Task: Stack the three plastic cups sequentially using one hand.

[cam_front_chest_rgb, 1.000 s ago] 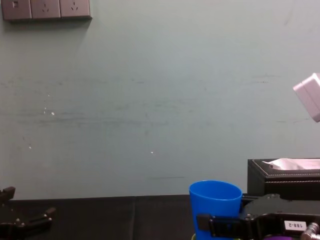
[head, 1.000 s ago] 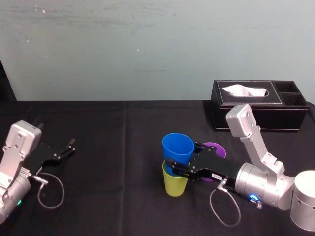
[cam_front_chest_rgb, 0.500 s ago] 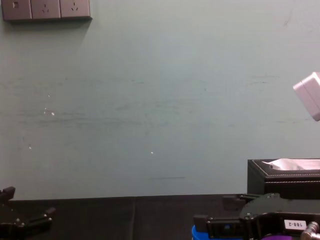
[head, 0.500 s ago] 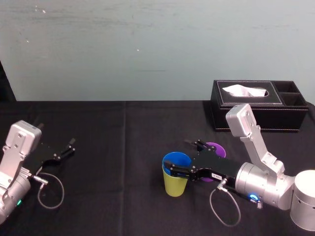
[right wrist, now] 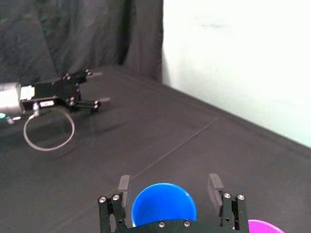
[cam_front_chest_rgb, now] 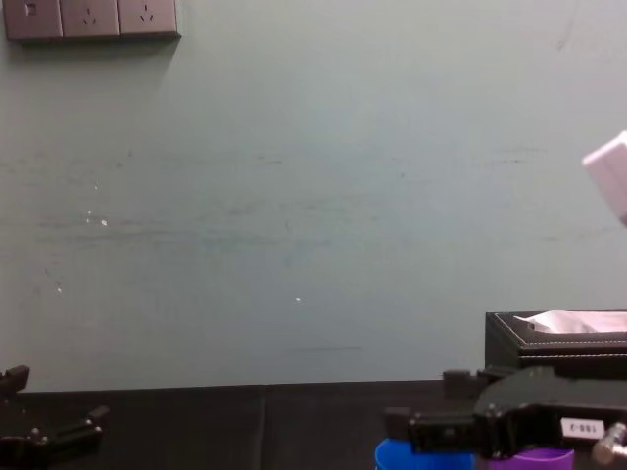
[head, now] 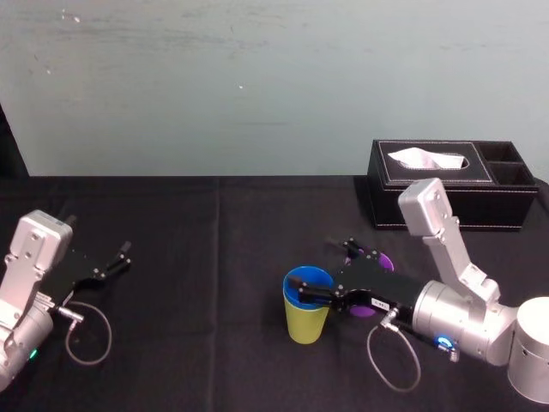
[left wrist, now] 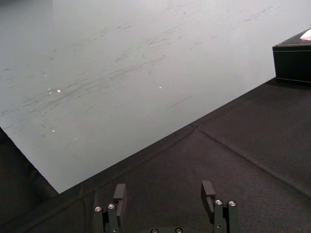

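**Blue nested in yellow-green, right pincer open around it**

- Yellow-green cup (head: 305, 324) sits lower centre of the head view on the black table (head: 214, 232). It is upright, long axis vertical, mouth up, tapering to the base.
- Blue cup (head: 306, 281) is seated inside it on the same axis. Only its rim and inner wall show above the yellow-green lip. Both are smooth, plain plastic.
- Purple cup (head: 383, 261) is just right of that pair, upright, mouth up, mostly hidden behind the gripper body.
- Right gripper (right wrist: 169, 183) comes in from the lower right. Its fingers are spread either side of the blue rim with a gap on each side, gripping nothing.
- Left gripper (left wrist: 164, 187) is parked at the left edge of the head view, fingers apart, holding nothing.
- Black tissue box (head: 446, 184) is at upper right, well apart from the cups.
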